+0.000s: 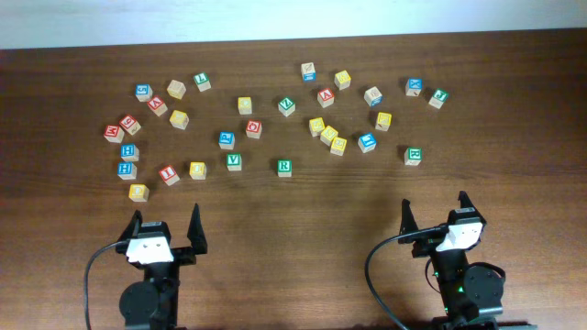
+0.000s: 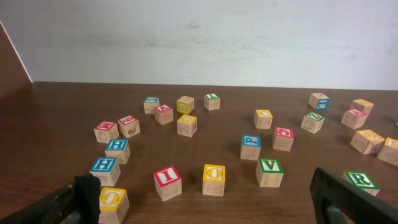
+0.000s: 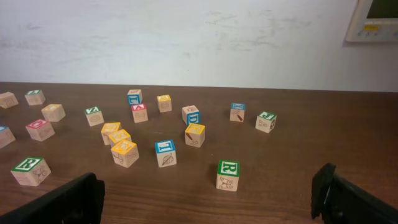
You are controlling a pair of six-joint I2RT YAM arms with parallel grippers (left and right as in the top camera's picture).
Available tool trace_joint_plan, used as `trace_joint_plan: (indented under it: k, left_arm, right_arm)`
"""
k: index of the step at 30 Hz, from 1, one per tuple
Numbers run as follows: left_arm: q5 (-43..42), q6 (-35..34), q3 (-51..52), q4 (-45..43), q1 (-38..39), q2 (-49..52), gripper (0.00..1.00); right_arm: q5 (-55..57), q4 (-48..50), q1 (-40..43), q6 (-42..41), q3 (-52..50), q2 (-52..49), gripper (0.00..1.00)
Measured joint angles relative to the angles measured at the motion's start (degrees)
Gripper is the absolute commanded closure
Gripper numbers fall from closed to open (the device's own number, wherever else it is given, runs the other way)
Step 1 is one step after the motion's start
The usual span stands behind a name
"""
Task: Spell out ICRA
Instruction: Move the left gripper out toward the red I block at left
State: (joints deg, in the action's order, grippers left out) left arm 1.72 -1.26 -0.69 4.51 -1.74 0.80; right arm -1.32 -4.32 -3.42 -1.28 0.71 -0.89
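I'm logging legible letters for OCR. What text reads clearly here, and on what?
"I": red cube
"C": yellow cube
"O": nearest yellow cube
"V": green cube
"R": two green cubes
"H": two blue cubes
"I": blue cube, right wrist view
Other cubes and the wall panel: too small or blurred.

Clipped edges, tiny letters
From overhead, most of the cubes (image 1: 177,89) show faces too small to read. At the left wrist a dark finger (image 2: 87,194) hides one edge of the yellow O cube (image 2: 117,200), and the right border slices a yellow cube (image 2: 390,151).
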Motion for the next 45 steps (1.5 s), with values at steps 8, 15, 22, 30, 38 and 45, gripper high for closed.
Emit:
trace_joint_plan:
  k: [8,15,22,30,38,45]
  left_arm:
    - [0.0,0.0,0.0,0.0,0.0,0.0,0.01]
    - [0.0,0.0,0.0,0.0,0.0,0.0,0.01]
    - [0.0,0.0,0.0,0.0,0.0,0.0,0.01]
    - [0.0,0.0,0.0,0.0,0.0,0.0,0.01]
    - [0.0,0.0,0.0,0.0,0.0,0.0,0.01]
    - [-25.0,-2.6,0.1,-5.3,-0.3,0.1,0.01]
  right_arm:
    - [0.0,0.0,0.0,0.0,0.0,0.0,0.02]
    - [0.0,0.0,0.0,0.0,0.0,0.0,0.02]
    - [0.0,0.0,0.0,0.0,0.0,0.0,0.02]
    - [0.0,0.0,0.0,0.0,0.0,0.0,0.01]
    - [0.0,0.0,0.0,0.0,0.0,0.0,0.02]
    - [0.0,0.0,0.0,0.0,0.0,0.0,0.02]
